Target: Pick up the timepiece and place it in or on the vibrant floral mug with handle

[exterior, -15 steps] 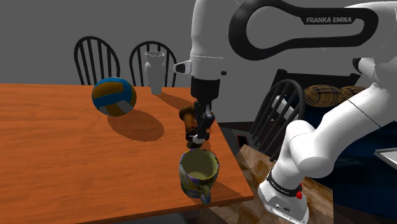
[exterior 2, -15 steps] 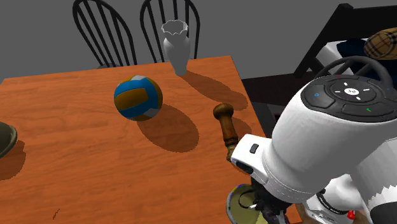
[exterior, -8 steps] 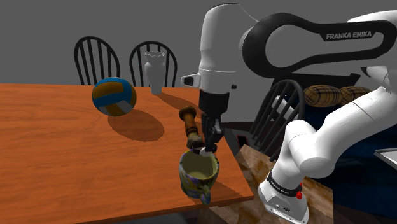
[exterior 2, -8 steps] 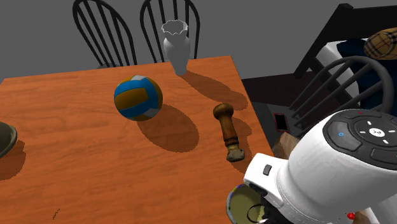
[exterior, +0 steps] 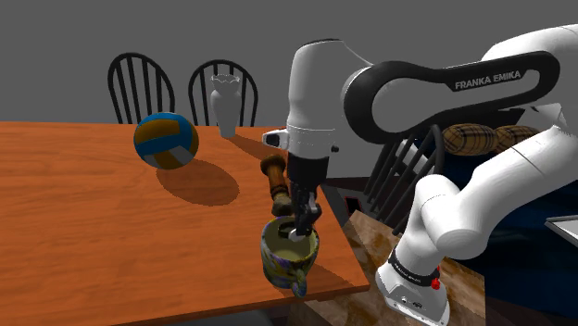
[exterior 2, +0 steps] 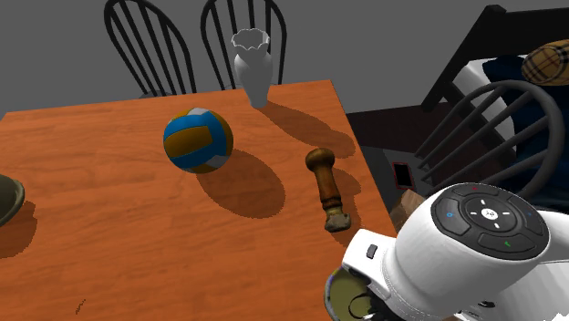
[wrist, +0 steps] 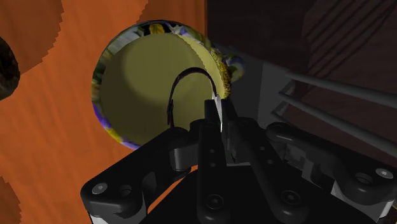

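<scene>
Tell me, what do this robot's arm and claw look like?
The arm is rounded glossy white segments with dark bands at the joints, one band lettered FRANKA EMIKA. A dark round cap on one joint carries small coloured buttons. The gripper is all black, with two slim fingers and visible screws.

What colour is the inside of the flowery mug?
Pale yellow-green inside the floral mug, best seen in the wrist view.
</scene>
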